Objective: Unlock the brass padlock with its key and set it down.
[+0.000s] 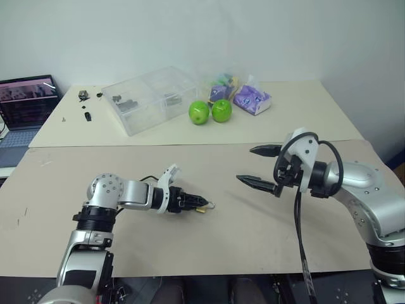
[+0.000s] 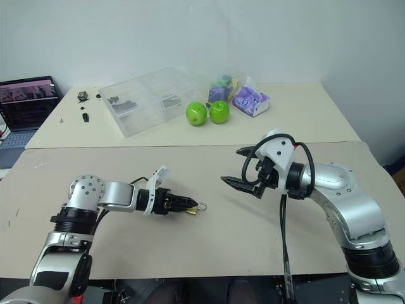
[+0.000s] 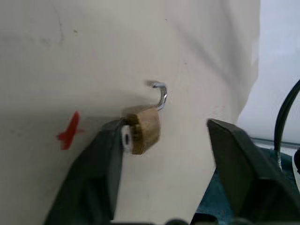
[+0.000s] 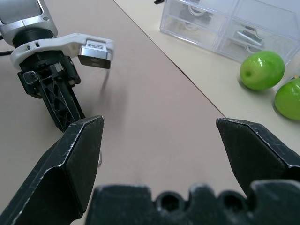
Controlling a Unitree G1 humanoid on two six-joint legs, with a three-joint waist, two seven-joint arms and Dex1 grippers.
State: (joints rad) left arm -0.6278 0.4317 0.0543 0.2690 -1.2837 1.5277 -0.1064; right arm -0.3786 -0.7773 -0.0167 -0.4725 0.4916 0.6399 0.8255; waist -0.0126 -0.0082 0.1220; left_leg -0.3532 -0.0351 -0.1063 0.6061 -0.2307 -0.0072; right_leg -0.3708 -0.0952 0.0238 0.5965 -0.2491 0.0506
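Padlock [image 3: 143,129] sat on the table [image 1: 253,221], shackle swung out, touching one finger [image 3: 96,173] of the left hand [image 1: 195,202]. Left hand lay low, pointing right, fingers apart. Right hand [image 1: 261,166] hovered higher, fingers wide apart, empty, pointing left.

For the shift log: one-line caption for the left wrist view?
Left gripper open, brass padlock against one finger, its shackle swung free over the table.

Left arm hovers low; right gripper [image 1: 259,166] gapes wide.
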